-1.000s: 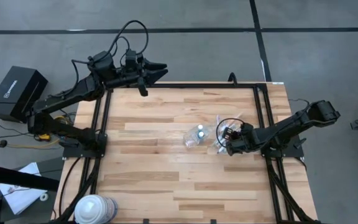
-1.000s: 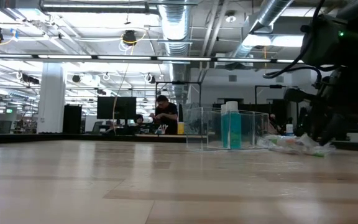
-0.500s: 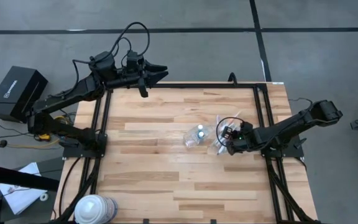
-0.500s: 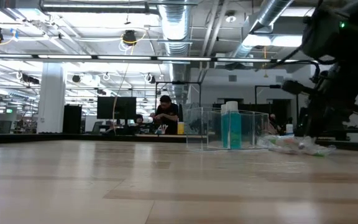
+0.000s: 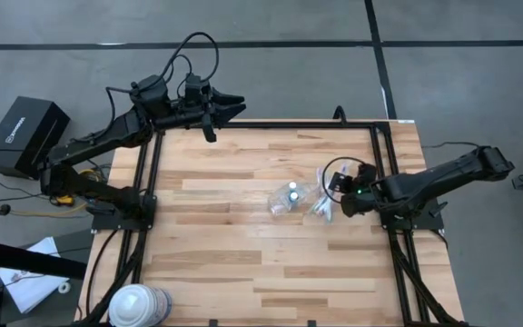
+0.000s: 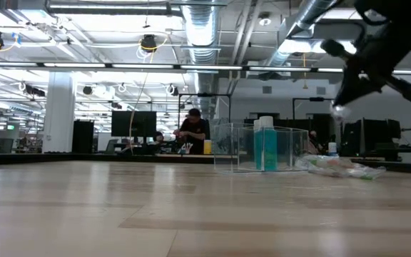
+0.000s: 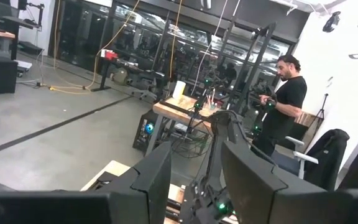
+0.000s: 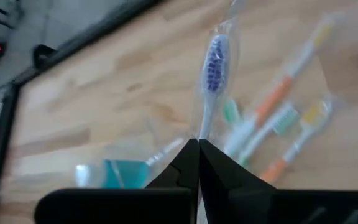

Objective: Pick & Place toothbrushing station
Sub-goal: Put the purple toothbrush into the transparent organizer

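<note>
Now, right gripper [image 8: 197, 152]: pinched on a wrapped toothbrush [image 8: 212, 65], near the desk's [image 5: 243, 263] right edge;
left gripper [image 5: 230, 103]: fingers apart, over the far edge

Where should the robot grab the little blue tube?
Probably around the tube's blue middle, coming straight down from above: it stands upright in the clear container, clear of the toothbrushes, so the round sides are open to pinch.

White toothbrushes [image 8: 272, 118] carry orange, green and blue accents beside a teal-blue tube [image 8: 114, 173] on light wood.
</note>
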You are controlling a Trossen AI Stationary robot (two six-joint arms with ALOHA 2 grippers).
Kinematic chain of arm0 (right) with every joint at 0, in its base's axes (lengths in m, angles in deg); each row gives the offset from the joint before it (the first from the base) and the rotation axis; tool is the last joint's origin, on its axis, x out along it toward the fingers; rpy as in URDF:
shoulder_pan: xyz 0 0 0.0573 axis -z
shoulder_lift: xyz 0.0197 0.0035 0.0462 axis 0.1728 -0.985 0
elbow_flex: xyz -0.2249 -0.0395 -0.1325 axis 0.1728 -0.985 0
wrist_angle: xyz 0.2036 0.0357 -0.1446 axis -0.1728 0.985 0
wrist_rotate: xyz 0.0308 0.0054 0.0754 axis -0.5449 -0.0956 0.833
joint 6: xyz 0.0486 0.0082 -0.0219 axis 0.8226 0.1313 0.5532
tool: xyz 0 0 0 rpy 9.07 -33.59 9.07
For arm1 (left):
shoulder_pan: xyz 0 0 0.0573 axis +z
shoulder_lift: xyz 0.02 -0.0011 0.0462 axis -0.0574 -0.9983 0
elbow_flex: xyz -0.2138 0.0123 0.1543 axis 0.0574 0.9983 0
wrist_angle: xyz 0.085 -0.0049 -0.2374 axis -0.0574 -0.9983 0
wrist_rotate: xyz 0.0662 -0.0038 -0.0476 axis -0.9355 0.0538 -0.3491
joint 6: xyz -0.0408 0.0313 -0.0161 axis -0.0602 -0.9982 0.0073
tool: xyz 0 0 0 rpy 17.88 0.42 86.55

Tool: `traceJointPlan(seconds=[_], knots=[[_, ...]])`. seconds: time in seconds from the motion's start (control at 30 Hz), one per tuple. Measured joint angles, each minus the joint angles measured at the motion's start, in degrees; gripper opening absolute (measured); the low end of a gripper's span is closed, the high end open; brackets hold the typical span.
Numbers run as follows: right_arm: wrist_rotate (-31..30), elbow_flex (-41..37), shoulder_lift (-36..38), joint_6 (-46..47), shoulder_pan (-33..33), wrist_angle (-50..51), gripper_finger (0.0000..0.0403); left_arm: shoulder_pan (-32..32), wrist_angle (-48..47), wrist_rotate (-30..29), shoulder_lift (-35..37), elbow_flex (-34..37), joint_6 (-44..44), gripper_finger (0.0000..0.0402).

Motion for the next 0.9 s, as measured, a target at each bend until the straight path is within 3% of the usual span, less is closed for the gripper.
traceJointPlan(seconds=[0.27,0.43,0.67,0.9], knots=[[-8.6,5.2,3.4,-12.3,3.1,0.9,0.0,0.0,0.0,0.0,0.0,0.0,-0.1,0.0136],[-9.5,9.1,3.6,-24.4,7.6,-0.1,0.0,0.0,0.0,0.0,0.0,0.0,-0.2,0.0136],[-10.3,9.8,2.4,-43.0,13.1,-13.5,0.0,0.0,0.0,0.0,0.0,0.0,-0.2,0.0136],[-9.2,9.8,-1.1,-53.6,17.2,-22.8,0.0,0.0,-0.1,0.1,0.0,0.0,-0.6,0.0136]])
